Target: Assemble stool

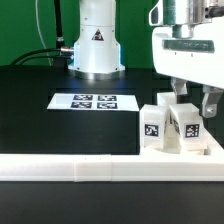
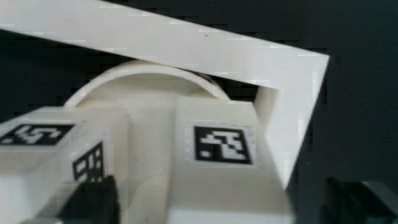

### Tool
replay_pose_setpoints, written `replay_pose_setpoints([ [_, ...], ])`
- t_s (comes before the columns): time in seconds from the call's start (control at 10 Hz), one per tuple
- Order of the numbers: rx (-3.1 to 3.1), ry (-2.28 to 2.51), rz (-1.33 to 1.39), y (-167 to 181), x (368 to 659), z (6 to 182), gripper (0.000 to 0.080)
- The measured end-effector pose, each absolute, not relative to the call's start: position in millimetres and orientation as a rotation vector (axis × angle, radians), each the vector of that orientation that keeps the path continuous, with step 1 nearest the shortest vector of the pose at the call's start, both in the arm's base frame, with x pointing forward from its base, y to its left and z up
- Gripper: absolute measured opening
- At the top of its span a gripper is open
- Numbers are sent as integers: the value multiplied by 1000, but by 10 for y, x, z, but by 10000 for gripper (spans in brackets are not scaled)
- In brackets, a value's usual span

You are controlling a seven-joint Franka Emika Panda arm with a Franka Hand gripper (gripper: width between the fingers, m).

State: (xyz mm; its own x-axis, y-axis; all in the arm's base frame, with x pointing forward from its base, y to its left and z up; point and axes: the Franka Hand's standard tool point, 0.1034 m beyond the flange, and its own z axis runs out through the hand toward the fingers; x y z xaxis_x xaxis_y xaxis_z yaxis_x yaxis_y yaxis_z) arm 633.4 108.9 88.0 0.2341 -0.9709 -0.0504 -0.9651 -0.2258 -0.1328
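The round white seat (image 2: 151,82) lies in the corner of the L-shaped rail; in the wrist view only its curved far edge shows behind the legs. Blocky white legs with black-and-white tags stand on or against it: one (image 1: 152,126) on the exterior view's left, one (image 1: 186,124) under my gripper. In the wrist view the tagged leg (image 2: 210,150) fills the middle and another leg (image 2: 39,135) stands beside it. My gripper (image 1: 190,104) (image 2: 222,200) is low over the middle leg. It is closed on the leg, with one dark finger on each side.
The long white L-shaped rail (image 1: 90,168) runs along the front and turns up the exterior view's right (image 2: 267,55). The marker board (image 1: 85,101) lies flat on the black table in front of the robot base (image 1: 95,45).
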Motion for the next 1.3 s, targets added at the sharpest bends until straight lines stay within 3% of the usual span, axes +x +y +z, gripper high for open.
replay_pose_setpoints([
  [0.1,-2385,1816,-53,1110,6341,1062,620],
  [0.3,-2429,1726,-64,1173,6375,1285,641],
  [0.7,-2721,1257,-102,1160,6363,1251,649],
  [1.3,-3027,183,-119,1136,6425,1223,649],
])
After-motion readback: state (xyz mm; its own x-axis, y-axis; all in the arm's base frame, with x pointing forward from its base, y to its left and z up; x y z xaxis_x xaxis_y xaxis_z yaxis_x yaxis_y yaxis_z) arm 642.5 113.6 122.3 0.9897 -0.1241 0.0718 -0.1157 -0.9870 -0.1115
